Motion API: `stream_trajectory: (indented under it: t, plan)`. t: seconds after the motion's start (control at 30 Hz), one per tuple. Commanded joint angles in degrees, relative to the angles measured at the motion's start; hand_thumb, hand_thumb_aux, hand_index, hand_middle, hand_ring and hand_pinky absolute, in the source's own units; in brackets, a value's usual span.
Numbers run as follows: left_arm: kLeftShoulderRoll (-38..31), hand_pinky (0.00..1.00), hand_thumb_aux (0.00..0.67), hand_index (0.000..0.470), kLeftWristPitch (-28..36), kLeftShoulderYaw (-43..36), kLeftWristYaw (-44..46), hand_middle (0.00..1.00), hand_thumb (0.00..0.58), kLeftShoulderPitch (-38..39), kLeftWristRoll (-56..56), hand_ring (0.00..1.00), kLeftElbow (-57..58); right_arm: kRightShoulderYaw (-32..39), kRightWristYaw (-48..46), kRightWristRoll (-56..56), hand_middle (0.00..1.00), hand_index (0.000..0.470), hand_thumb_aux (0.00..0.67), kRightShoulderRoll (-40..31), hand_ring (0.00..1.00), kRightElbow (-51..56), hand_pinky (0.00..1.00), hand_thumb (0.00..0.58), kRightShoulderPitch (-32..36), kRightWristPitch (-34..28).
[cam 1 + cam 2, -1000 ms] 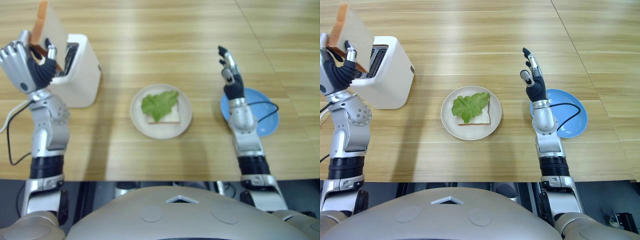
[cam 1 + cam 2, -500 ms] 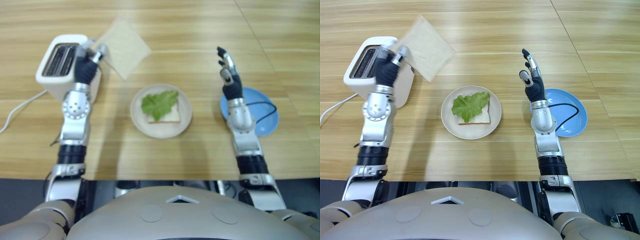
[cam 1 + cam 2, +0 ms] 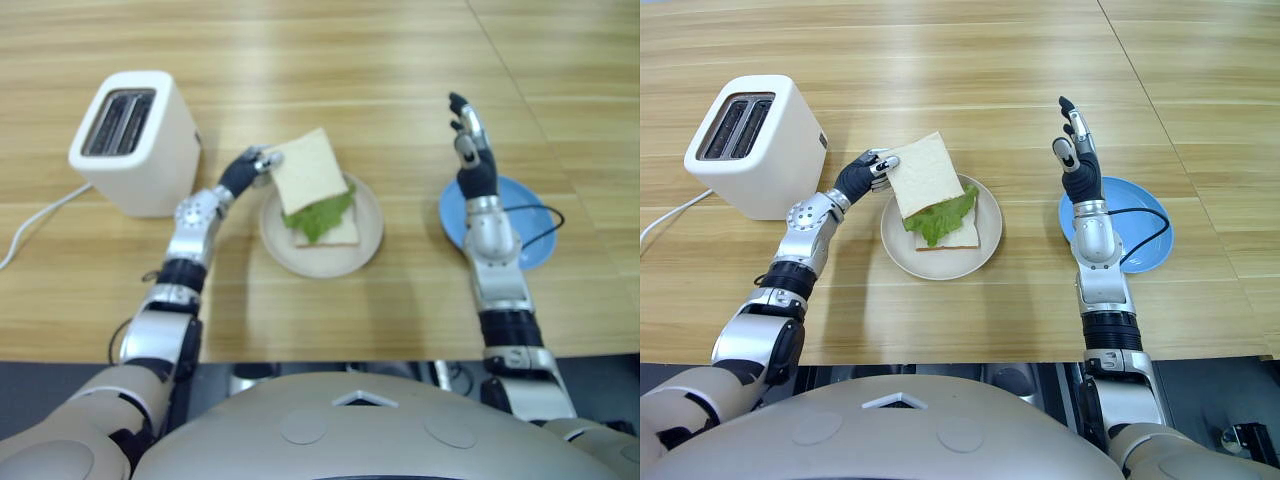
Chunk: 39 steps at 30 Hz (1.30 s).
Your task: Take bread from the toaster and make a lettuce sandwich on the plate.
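My left hand (image 3: 860,175) is shut on the left edge of a pale bread slice (image 3: 925,172), holding it just over the far left part of the cream plate (image 3: 940,265). On that plate lies another bread slice (image 3: 960,236) with a green lettuce leaf (image 3: 938,216) on top; the held slice overlaps the leaf's far side. The white toaster (image 3: 750,140) stands at the left, its two slots showing no bread. My right hand (image 3: 1076,155) is raised upright and open over the table, right of the plate.
A blue plate (image 3: 1145,235) lies behind my right forearm, with a black cable across it. The toaster's white cord (image 3: 662,222) trails off to the left on the wooden table.
My left hand has swung the bread slice from above the toaster down and rightward to just over the plate. The right hand shifted only slightly.
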<state>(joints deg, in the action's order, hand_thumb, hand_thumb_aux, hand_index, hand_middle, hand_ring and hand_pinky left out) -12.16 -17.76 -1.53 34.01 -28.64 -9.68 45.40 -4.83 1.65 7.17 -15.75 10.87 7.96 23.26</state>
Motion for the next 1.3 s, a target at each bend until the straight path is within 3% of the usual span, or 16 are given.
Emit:
stream_trajectory:
  t: [0.03, 0.67, 0.87, 1.1, 1.2, 1.27, 1.3]
  plan:
    - [1.0, 1.00, 0.670, 0.460, -2.3, -1.7, 1.3, 1.00, 0.580, -2.0, 3.0, 1.00, 3.3, 0.1, 0.0, 0.2, 0.00, 0.000, 0.000, 0.4, 0.00, 1.2, 0.00, 0.000, 0.4, 0.1]
    - [-1.0, 1.00, 0.670, 0.460, -5.6, -7.8, -6.9, 1.00, 0.580, -4.6, 17.9, 1.00, 16.4, 4.5, -0.2, 6.6, 0.00, 0.000, 0.000, -0.1, 0.00, -1.5, 0.00, 0.000, -0.4, 1.4]
    - [-0.5, 1.00, 0.670, 0.460, -5.8, -10.1, -7.2, 1.00, 0.580, -4.6, 20.7, 1.00, 18.3, 12.0, 1.2, 20.6, 0.00, 0.000, 0.000, -2.9, 0.00, -3.1, 0.00, 0.000, -1.1, 3.3]
    - [0.1, 1.00, 0.670, 0.460, -5.2, -11.4, -4.6, 1.00, 0.580, -4.1, 21.5, 1.00, 19.2, 20.8, 6.0, 39.3, 0.00, 0.000, 0.000, -7.0, 0.00, -3.2, 0.00, 0.000, -0.5, 1.2]
    - [0.1, 1.00, 0.641, 0.440, -5.0, -11.0, -3.2, 1.00, 0.579, -3.8, 20.8, 1.00, 19.2, 23.5, 7.9, 45.5, 0.00, 0.000, 0.000, -8.7, 0.00, -2.7, 0.00, 0.000, -0.2, -0.9]
    - [0.1, 1.00, 0.554, 0.381, -4.9, -10.6, -2.1, 1.00, 0.563, -3.6, 20.2, 1.00, 19.1, 25.1, 8.9, 49.1, 0.00, 0.000, 0.000, -9.7, 0.00, -2.2, 0.00, 0.000, 0.0, -2.5]
    - [0.1, 1.00, 0.554, 0.381, -4.9, -10.1, -1.5, 1.00, 0.563, -3.5, 19.6, 1.00, 18.8, 25.8, 9.2, 50.6, 0.00, 0.000, 0.000, -10.2, 0.00, -1.9, 0.00, 0.000, 0.0, -3.3]
